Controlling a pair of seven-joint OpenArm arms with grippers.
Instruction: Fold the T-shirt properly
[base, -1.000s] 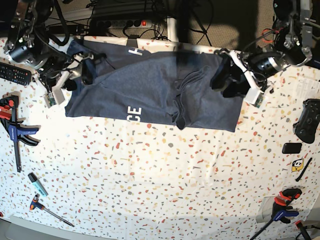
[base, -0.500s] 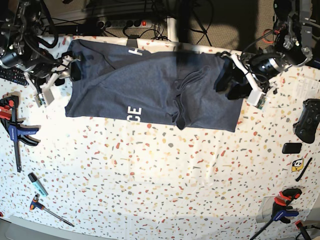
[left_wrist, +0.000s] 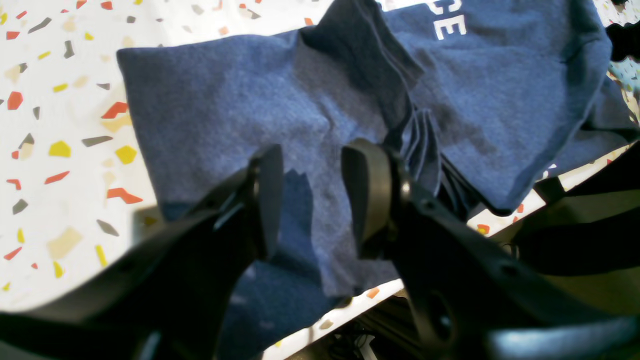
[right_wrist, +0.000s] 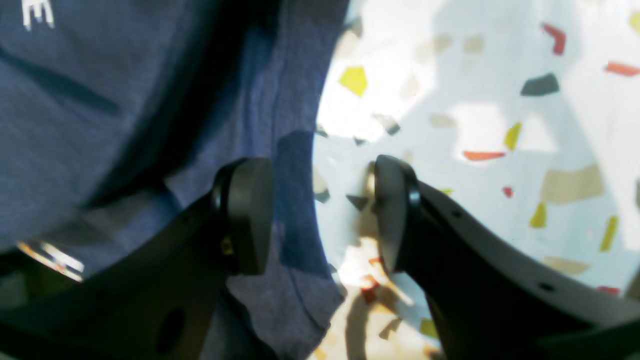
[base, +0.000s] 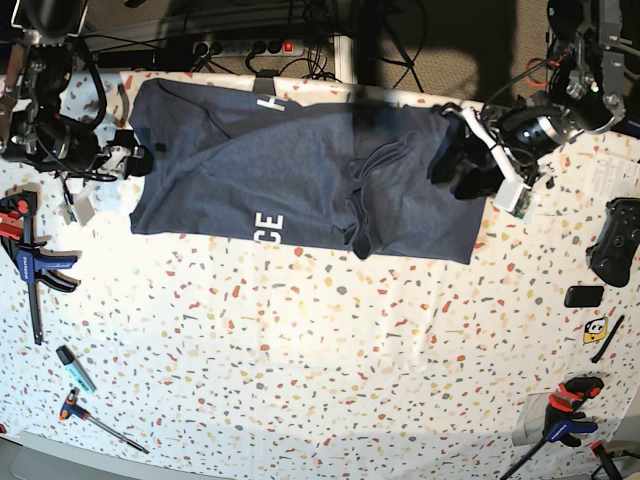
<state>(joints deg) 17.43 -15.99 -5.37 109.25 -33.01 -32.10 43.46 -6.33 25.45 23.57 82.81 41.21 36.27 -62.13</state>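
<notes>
The dark navy T-shirt (base: 300, 170) lies spread across the far part of the table, with a bunched fold near its middle and white letters "CE" (base: 268, 228) at its front edge. My left gripper (base: 462, 170) is open, well above the shirt's right end. In the left wrist view, the left gripper (left_wrist: 315, 195) has its jaws apart over the shirt (left_wrist: 225, 110) and holds nothing. My right gripper (base: 135, 160) is open at the shirt's left edge. In the right wrist view, the right gripper (right_wrist: 320, 210) straddles the shirt's hem (right_wrist: 295, 200), one finger over cloth, the other over table.
Clamps lie at the left edge (base: 30, 265) and front right corner (base: 565, 415). A marker (base: 75, 368) and a hand tool (base: 95, 420) lie front left. A game controller (base: 615, 240) and a small black block (base: 583, 296) sit at the right. A power strip (base: 250, 45) lies behind the table.
My right arm has drawn back leftwards off the shirt's left part to its edge; the cloth there now lies flat. The left arm has shifted only slightly.
</notes>
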